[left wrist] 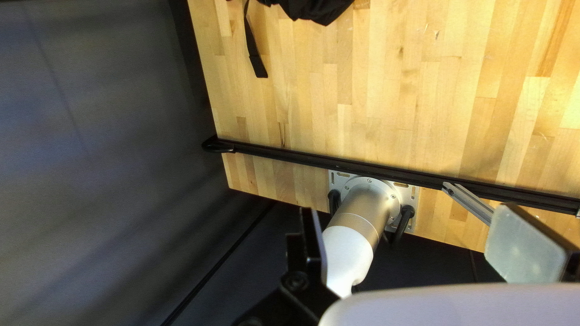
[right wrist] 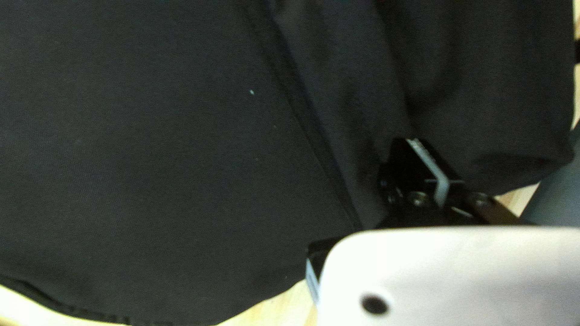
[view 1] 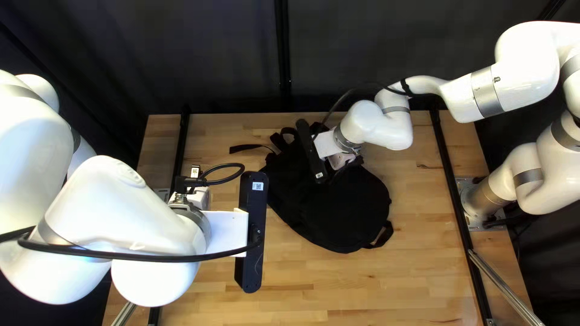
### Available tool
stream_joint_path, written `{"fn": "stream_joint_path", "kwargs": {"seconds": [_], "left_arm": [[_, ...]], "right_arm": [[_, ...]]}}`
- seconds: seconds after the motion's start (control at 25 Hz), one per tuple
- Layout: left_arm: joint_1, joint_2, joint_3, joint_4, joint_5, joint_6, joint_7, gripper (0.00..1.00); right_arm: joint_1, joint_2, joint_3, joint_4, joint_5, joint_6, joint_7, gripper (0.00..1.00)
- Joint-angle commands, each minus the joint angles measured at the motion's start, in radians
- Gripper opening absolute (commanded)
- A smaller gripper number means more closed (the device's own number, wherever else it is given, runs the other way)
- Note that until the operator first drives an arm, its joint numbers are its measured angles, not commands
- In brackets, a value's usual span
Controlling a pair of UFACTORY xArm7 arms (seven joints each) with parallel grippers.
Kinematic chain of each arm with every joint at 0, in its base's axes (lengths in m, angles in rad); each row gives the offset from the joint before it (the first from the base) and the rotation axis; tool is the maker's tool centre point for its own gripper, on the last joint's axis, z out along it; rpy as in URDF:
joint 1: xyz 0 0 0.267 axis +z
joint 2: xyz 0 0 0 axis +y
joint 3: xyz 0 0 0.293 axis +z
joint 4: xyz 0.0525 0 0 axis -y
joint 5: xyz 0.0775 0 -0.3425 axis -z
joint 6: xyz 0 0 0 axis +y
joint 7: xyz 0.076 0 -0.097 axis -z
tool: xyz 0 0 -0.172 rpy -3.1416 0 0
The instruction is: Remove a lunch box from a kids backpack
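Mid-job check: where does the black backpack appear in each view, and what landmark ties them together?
Top left view: the black backpack, just right of centre, partly under my right arm.
Left wrist view: only an edge and a loose strap, across the black rail from my left arm's base.
Right wrist view: it fills most of the picture.
Shared landmark: the wooden table.

The backpack (view 1: 344, 217) is showing matt cloth.
The table (view 1: 362, 290) is looking smooth and wooden; the right arm (view 1: 527, 57) is gleaming glossy, its metal base (view 1: 482, 200) shining more softly.
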Motion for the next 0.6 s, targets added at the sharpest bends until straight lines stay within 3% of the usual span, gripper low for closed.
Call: {"fn": "stream_joint_path", "kwargs": {"seconds": [0.04, 0.52, 0.56, 0.6], "left_arm": [[0.0, 0.0, 0.0, 0.0, 0.0, 0.0, 0.0, 1.0], [0.0, 0.0, 0.0, 0.0, 0.0, 0.0, 0.0, 1.0], [0.0, 0.0, 0.0, 0.0, 0.0, 0.0, 0.0, 1.0], [0.0, 0.0, 0.0, 0.0, 0.0, 0.0, 0.0, 1.0]], "right_arm": [[0.01, -0.011, 0.009, 0.008, 0.013, 0.021, 0.021, 1.0], [-0.001, 0.122, 0.018, 0.083, 0.069, -0.024, -0.017, 1.0], [-0.003, 0.127, 0.016, 0.09, 0.068, -0.019, -0.022, 0.0], [-0.003, 0.13, 0.015, 0.093, 0.065, -0.017, -0.022, 0.0]]}}
